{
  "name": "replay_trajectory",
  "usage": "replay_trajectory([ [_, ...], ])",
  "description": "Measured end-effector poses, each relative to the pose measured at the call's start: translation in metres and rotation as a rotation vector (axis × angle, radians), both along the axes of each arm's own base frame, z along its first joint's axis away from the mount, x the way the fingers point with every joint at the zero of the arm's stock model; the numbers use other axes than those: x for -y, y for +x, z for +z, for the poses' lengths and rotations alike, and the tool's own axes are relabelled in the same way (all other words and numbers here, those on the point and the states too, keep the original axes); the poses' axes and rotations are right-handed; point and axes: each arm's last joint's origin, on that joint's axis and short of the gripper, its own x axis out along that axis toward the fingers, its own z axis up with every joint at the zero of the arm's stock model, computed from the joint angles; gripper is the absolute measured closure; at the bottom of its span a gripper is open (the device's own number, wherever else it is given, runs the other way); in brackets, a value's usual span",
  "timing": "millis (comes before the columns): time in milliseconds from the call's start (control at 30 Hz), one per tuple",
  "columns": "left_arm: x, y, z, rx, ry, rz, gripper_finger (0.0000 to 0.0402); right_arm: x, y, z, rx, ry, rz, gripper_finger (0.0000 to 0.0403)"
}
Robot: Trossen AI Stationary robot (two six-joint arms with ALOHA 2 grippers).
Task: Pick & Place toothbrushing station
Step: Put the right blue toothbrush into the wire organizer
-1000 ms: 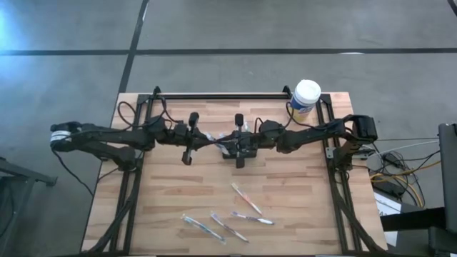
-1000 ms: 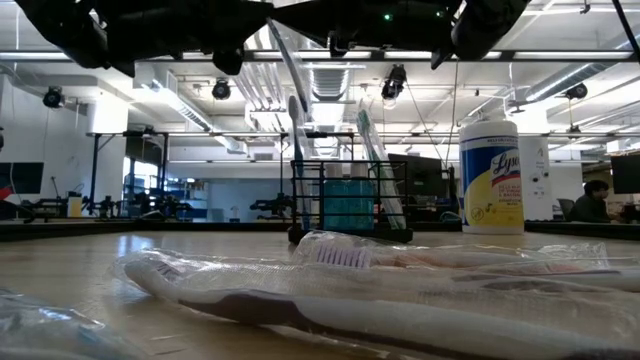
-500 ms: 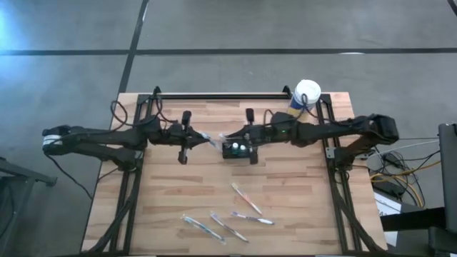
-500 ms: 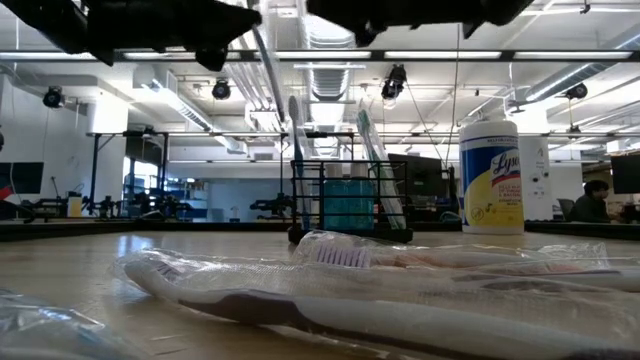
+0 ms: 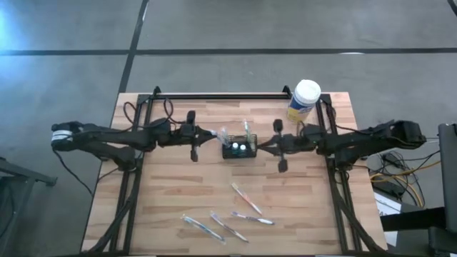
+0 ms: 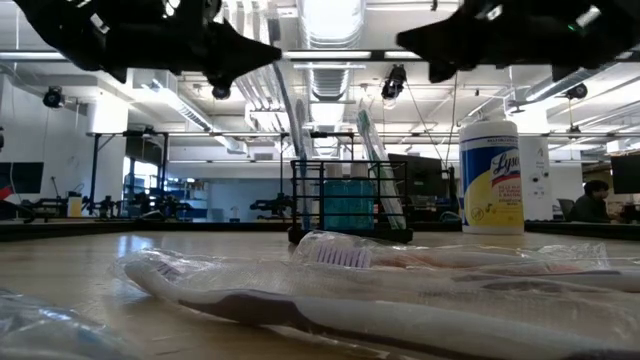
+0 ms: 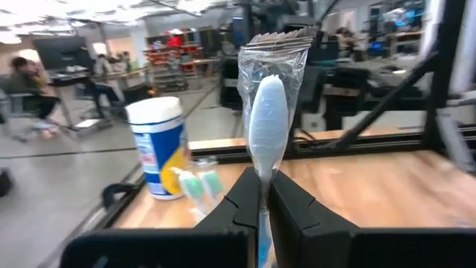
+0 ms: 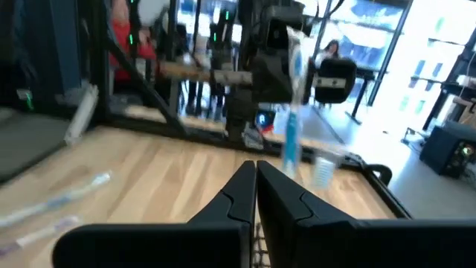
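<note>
The left pincer (image 7: 264, 195), clamped on a wrapped toothbrush (image 7: 266, 126), hovers beside the caddy (image 5: 238, 148); misaimed, the slack wrapper could snag its rim. The right pincer (image 8: 255, 182) is closed, empty.

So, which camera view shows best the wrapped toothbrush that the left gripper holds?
The left wrist view: the wrapped toothbrush stands large and upright, clamped in the shut left gripper. The high view shows it only as a small pale strip beside the caddy; the low view shows a thin slanted line; the right wrist view is blurred.
</note>
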Motion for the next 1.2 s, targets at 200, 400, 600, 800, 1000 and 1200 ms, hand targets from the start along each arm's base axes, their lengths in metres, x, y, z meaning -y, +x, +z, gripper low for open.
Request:
replay_trajectory([
  [200,-0.005,0.013,-0.004,-0.034,0.033,0.073,0.039,-0.002,-0.031,-0.019,0.088,0.045,0.0,0.0394],
  [400,-0.008,0.03,-0.008,-0.07,0.044,0.089,0.039,-0.001,-0.052,-0.018,0.077,0.083,-0.016,0.0394],
  [600,-0.012,0.045,-0.019,-0.128,0.041,0.101,0.039,0.003,-0.068,-0.01,-0.01,0.081,-0.057,0.0394],
  [800,-0.016,0.051,-0.03,-0.169,0.014,0.125,0.039,0.001,-0.082,-0.008,0.052,0.077,-0.064,0.0394],
  [1000,-0.017,0.048,-0.038,-0.188,-0.011,0.16,0.039,0.0,-0.09,-0.022,0.053,0.084,-0.063,0.0394],
  [1200,-0.016,0.042,-0.047,-0.181,-0.008,0.174,0.039,0.0,-0.093,-0.03,0.078,0.079,-0.065,0.0394],
])
